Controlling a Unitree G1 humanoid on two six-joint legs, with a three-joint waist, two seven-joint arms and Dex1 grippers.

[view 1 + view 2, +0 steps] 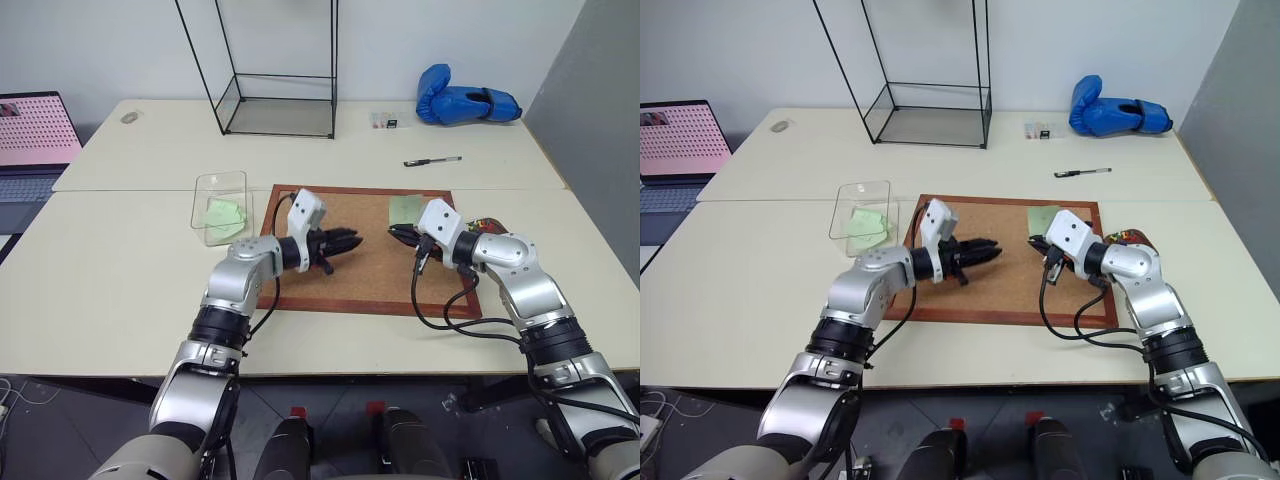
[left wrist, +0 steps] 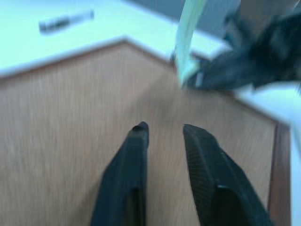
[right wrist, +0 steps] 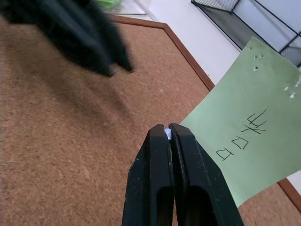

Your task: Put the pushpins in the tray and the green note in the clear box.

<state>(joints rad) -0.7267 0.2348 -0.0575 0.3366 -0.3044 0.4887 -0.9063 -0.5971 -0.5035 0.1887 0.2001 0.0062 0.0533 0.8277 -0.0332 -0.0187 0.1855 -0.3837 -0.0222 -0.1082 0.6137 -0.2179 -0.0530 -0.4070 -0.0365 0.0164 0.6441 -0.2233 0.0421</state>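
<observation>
Over the corkboard (image 1: 340, 270), the right gripper (image 3: 168, 133) is clamped shut on the green note (image 3: 254, 127), a pale slip with handwritten marks and pinholes, fanning out toward two o'clock from the fingertips. At nine o'clock, well apart, the left gripper (image 2: 162, 132) hangs with jaws parted, holding nothing.

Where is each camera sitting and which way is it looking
Head views: above, looking forward and down at the corkboard; both arms show.
Left wrist view: along the left gripper across the cork toward the right gripper.
Right wrist view: along the right gripper's fingers, pinching the green note.
Shared: both wrist views show the note and the opposite gripper.
</observation>
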